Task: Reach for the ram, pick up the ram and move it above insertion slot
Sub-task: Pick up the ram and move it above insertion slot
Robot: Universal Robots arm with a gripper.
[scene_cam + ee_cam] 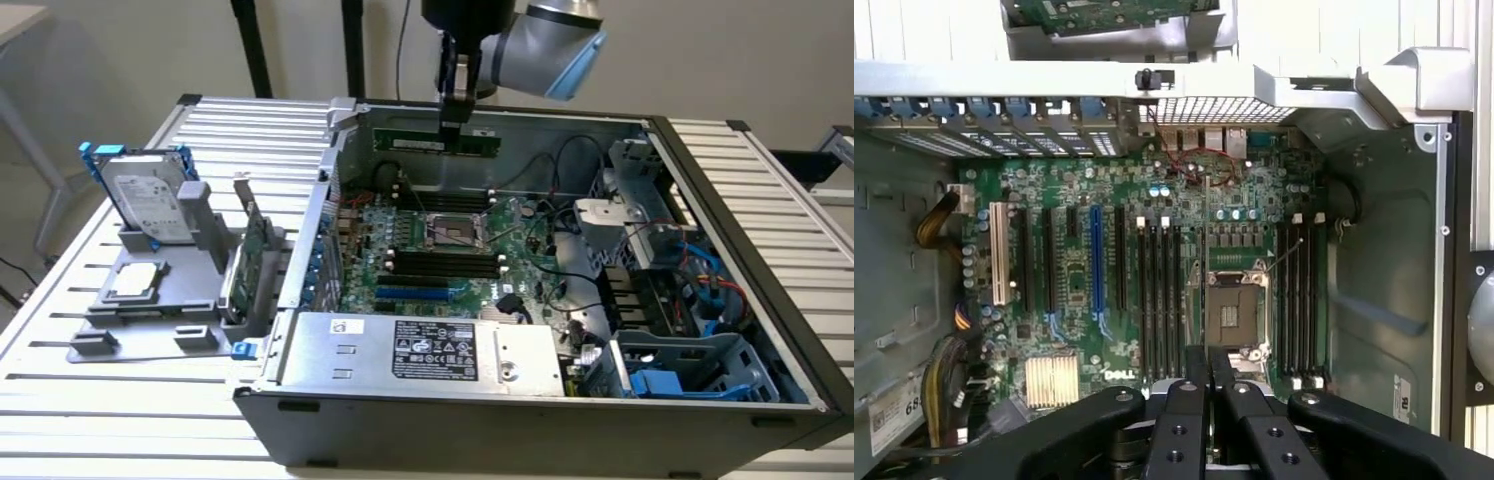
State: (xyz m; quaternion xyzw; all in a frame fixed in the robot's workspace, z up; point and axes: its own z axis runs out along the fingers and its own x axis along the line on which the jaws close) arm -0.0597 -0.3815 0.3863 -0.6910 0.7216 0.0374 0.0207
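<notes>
The ram (408,143), a long thin green stick, hangs level above the back of the open computer case (747,290). My gripper (454,133) comes down from above and is shut on the stick near its middle. The black memory slots (434,263) lie on the motherboard below and nearer the front, beside the CPU socket (447,230). In the wrist view the shut fingers (1189,390) point down at the board, with the CPU socket (1232,315) just ahead of them and long memory slots (1159,300) on either side. There the ram itself is seen edge-on between the fingers.
On the exterior view's left a grey fixture (94,345) holds a silver hard drive (140,195), a CPU chip (134,283) and an upright green expansion card (251,262). The power supply (427,350) fills the case front. Cables and a drive cage (641,200) crowd the right side.
</notes>
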